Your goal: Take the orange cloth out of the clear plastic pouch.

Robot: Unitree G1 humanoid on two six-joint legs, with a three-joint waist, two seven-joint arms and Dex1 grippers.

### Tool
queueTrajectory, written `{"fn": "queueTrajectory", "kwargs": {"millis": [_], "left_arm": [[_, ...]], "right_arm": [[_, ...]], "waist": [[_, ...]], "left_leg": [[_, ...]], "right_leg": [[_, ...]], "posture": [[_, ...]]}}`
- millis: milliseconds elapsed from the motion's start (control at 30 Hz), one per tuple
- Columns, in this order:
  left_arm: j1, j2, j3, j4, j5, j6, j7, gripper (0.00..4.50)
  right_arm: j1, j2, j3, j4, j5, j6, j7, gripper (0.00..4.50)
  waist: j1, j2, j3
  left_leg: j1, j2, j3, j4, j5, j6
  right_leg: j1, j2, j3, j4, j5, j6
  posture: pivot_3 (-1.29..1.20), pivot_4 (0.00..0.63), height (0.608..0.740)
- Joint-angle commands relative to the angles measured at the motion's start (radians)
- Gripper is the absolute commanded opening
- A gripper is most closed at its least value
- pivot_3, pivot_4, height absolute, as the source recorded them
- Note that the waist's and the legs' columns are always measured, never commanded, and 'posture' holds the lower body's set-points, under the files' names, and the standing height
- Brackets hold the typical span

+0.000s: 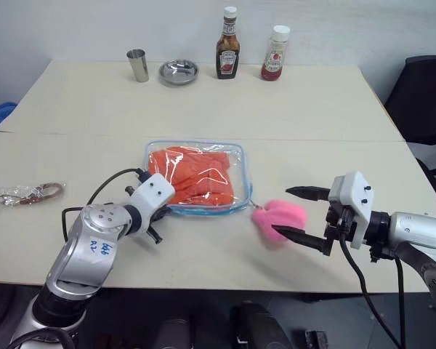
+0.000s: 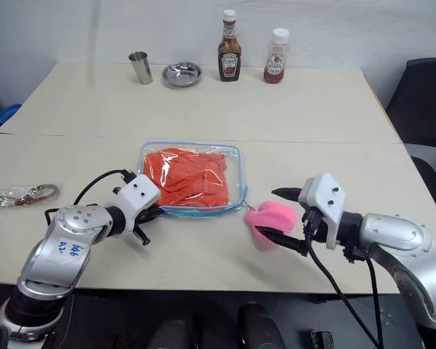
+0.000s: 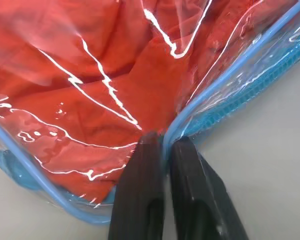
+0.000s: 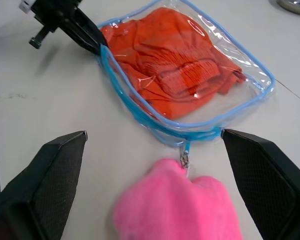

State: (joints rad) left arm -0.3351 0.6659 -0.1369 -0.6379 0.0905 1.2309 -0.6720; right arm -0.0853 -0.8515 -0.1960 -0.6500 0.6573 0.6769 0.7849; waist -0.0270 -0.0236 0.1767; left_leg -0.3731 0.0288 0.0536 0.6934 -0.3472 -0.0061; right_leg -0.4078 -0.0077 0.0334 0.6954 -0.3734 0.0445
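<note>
Clear plastic pouch (image 1: 196, 177) lies flat mid-table (image 1: 291, 109), orange cloth (image 1: 192, 174) still inside it. Left pincer (image 3: 162, 150) clenched on the pouch's blue-trimmed near-left corner (fingers nearly together, edge pinched between). Right pincer (image 1: 304, 215) released, fingers wide, around a pink plush toy (image 1: 278, 217) hanging off the zipper pull at the pouch's near-right corner; toy touching neither finger

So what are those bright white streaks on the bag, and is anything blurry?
Left wrist view: the streaks are light glinting off creases in the clear plastic pouch over the orange cloth. Right wrist view: the pink plush toy up close looks soft and blurred. Left eye view: even light, faint shadows.
</note>
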Motion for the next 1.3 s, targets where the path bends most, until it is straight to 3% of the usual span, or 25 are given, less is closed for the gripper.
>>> {"fn": "queueTrajectory", "kwargs": {"millis": [33,67,333,467,700,900,1033,1300], "left_arm": [[0.032,0.041,0.091,-0.045,-0.078,-0.032,-0.046,1.58],[0.036,0.042,0.133,-0.047,-0.108,-0.042,-0.061,1.87],[0.094,0.053,0.444,-0.035,-0.467,-0.239,-0.331,1.87],[0.134,0.14,0.447,0.031,-0.522,-0.373,-0.434,1.87],[0.094,0.183,0.399,0.134,-0.575,-0.493,-0.462,1.91],[0.08,0.187,0.373,0.165,-0.583,-0.539,-0.432,1.91],[0.085,0.191,0.355,0.169,-0.577,-0.565,-0.421,1.91],[0.047,0.176,0.284,0.17,-0.571,-0.586,-0.377,1.91]], "right_arm": [[0.048,0.04,-0.07,-0.02,0.033,0.035,-0.075,4.5],[0.068,0.055,-0.087,-0.025,0.045,0.05,-0.1,4.5],[0.197,0.142,-0.081,-0.007,0.03,0.062,-0.173,4.5],[0.192,0.147,-0.055,0.044,0.027,0.045,-0.139,4.5],[0.171,0.141,0.021,0.134,-0.017,-0.021,-0.056,2.23],[0.194,0.13,0.006,0.106,-0.011,-0.041,-0.021,0.22],[0.188,0.105,-0.003,0.095,-0.022,-0.035,-0.017,0.1],[0.146,0.09,0.081,0.03,0.107,0.123,-0.001,0.1]], "waist": [[0.001,0.0,0.0],[0.001,0.0,0.0],[-0.001,0.0,0.0],[-0.002,0.0,0.0],[-0.002,0.0,0.0],[-0.004,0.0,0.0],[-0.003,0.0,0.0],[-0.002,0.0,0.0]], "left_leg": [[0.0,0.0,0.0,0.0,0.0,0.0],[0.0,0.0,0.0,-0.001,0.0,0.0],[0.0,0.0,0.0,-0.002,0.001,-0.001],[0.002,0.0,0.0,-0.003,0.002,-0.003],[0.003,0.0,0.0,-0.005,0.002,-0.003],[0.004,0.0,0.0,-0.007,0.002,-0.003],[0.004,0.0,0.0,-0.007,0.002,-0.003],[0.004,0.0,0.0,-0.007,0.002,-0.003]], "right_leg": [[0.0,0.0,0.0,0.0,0.0,0.0],[0.0,0.0,0.0,-0.001,0.0,0.0],[0.0,0.0,0.0,-0.001,0.0,0.0],[0.001,0.0,0.0,-0.002,0.0,0.0],[0.002,0.0,0.0,-0.004,0.0,0.0],[0.002,0.0,0.0,-0.005,0.0,0.0],[0.002,0.0,0.0,-0.005,0.0,0.0],[0.002,0.0,0.0,-0.005,0.0,0.0]], "posture": [[0.0,0.15,0.74],[0.0,0.15,0.74],[0.0,0.15,0.74],[0.0,0.15,0.74],[0.0,0.15,0.74],[0.0,0.15,0.74],[0.0,0.15,0.74],[0.0,0.15,0.74]]}}
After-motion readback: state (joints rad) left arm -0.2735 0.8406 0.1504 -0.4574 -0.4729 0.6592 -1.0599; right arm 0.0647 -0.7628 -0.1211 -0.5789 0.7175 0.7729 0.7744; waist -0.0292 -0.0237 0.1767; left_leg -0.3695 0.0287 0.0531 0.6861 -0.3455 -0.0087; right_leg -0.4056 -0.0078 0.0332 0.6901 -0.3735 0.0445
